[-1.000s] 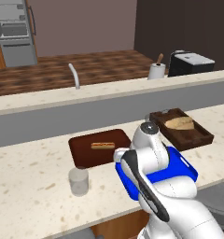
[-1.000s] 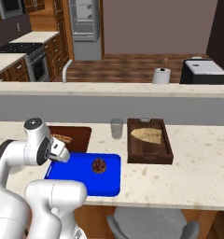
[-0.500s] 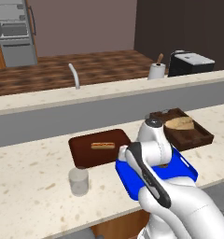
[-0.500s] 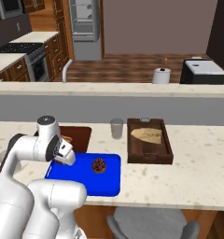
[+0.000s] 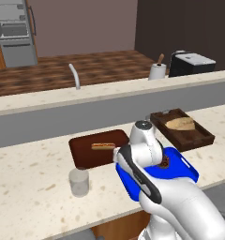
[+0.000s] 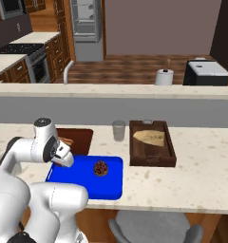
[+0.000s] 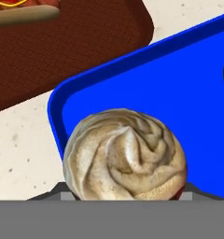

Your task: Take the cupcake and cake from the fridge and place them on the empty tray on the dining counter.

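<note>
From my station the tray reads as smooth, glossy blue plastic. I see the cupcake topped with a matt, ridged cream swirl flecked with fine specks. The dining counter looks like polished speckled beige stone. The flat brown tray has a fine woven, matt texture, while the raised-rim tray looks like dark wood. The cup seems translucent and frosted. The fridge has a dull grey metal finish.

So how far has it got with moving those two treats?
Done: the cake already sits on the blue tray. In hand: the cupcake is between the fingers over the tray's corner. Left: setting it down and letting go.
</note>
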Motion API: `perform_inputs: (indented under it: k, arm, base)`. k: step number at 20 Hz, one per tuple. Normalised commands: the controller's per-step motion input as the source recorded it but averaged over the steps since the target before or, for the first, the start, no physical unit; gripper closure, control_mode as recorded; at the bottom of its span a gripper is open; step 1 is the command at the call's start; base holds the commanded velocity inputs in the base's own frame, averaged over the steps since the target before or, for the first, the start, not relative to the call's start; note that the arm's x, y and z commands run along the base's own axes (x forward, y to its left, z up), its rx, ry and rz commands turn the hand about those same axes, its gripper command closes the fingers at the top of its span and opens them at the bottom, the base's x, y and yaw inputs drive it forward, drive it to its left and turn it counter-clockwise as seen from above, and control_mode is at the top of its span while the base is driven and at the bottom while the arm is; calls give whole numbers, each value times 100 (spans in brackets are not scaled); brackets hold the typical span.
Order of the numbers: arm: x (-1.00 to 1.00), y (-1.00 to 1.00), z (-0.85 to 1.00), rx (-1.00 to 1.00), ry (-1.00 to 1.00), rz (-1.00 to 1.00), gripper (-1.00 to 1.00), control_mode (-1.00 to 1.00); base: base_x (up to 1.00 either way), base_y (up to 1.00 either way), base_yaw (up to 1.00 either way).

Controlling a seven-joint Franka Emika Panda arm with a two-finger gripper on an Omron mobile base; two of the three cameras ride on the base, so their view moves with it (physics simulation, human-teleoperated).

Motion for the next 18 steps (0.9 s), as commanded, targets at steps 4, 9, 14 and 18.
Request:
perform_inputs:
  k: [4, 9, 14, 18]
  arm:
    - [-2, -19, -78, 0, -3, -6, 100, -100]
    - [-13, -1, -54, 2, -16, -42, 100, -100]
    - [-14, -25, -48, 7, -8, -40, 100, -100]
    - [-20, -66, -48, 13, 0, -26, 100, -100]
  base:
    - [0, 0, 0]
    - [0, 0, 0]
    - [0, 0, 0]
    - [0, 0, 0]
